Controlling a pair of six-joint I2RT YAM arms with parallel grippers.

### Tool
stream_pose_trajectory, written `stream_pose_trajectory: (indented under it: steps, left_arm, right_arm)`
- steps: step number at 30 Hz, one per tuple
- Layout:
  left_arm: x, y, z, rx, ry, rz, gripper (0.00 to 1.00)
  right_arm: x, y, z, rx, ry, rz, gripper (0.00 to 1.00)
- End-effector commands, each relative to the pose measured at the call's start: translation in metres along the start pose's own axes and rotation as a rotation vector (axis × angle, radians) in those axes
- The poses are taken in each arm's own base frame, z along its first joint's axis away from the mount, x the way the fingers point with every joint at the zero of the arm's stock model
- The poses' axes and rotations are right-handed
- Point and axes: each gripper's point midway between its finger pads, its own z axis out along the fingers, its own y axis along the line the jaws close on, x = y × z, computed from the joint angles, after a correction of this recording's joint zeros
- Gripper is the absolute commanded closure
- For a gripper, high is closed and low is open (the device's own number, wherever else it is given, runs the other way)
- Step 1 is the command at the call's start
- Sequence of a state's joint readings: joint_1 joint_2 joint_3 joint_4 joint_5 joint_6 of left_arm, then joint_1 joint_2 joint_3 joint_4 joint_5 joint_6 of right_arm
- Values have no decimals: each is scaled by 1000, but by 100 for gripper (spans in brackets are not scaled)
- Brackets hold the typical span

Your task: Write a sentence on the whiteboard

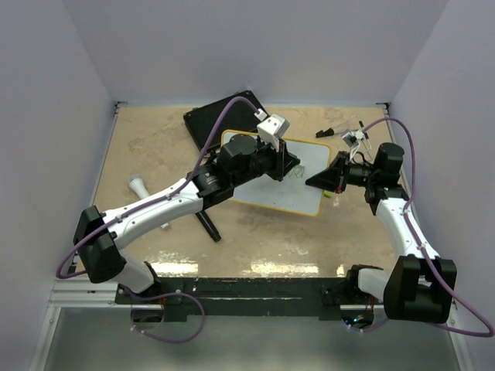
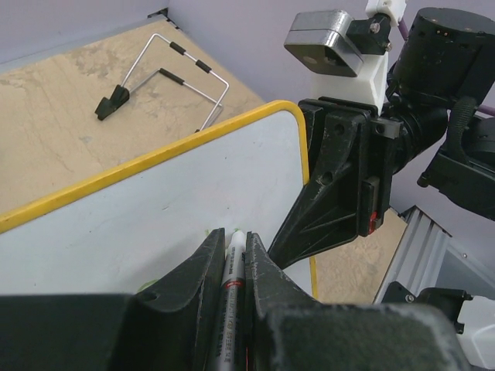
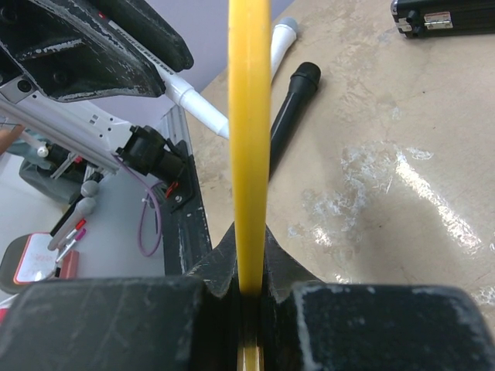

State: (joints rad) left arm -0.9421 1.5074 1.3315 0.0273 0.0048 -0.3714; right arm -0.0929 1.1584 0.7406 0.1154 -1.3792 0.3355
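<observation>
So the left pincer [image 2: 236, 249] grips a thin white marker pen [image 2: 231, 287], tip at the flat white yellow-rimmed whiteboard [image 1: 285, 197] held above the sandy table [image 1: 155, 154]. The right pincer [image 3: 248, 287] clamps the board's edge. The green scribbles [image 1: 296, 171] look faint, I think, so go for light pressure and slow strokes.

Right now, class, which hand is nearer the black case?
Left. The left hand holds a marker near the black case; the right hand clamps the whiteboard at its right edge.

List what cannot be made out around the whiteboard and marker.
Top view: the sentence is too small to read, partly under the left gripper.
Left wrist view: print on the marker is blurred, its barrel cut off below.
Right wrist view: the whiteboard shows only its rim edge-on, face unseen.
</observation>
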Motion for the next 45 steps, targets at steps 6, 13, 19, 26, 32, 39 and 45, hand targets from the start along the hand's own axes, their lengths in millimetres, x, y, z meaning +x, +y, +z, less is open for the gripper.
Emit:
stream_pose_trajectory:
  steps: [6,13,19,26,32,39,45]
  left_arm:
    - [-24,-6,-4,25,-54,21,100]
    - [-16,-8,-12,37,-26,22,100]
    - [-9,-7,-13,37,-10,20,100]
    - [-4,-7,-10,35,7,23,100]
    - [5,-4,-10,13,48,29,100]
    - [2,-4,-5,18,37,29,100]
    - [-7,-9,1,33,16,28,100]
  right_arm:
    - [-18,22,-1,-69,7,-106,100]
    - [-19,22,-1,-69,7,-107,100]
    - [-19,23,-1,-68,7,-107,100]
    - [-19,22,-1,-67,6,-106,100]
    - [-19,22,-1,-66,7,-106,100]
    - [-19,22,-1,-68,7,-106,100]
    - [-19,22,-1,-68,7,-107,100]
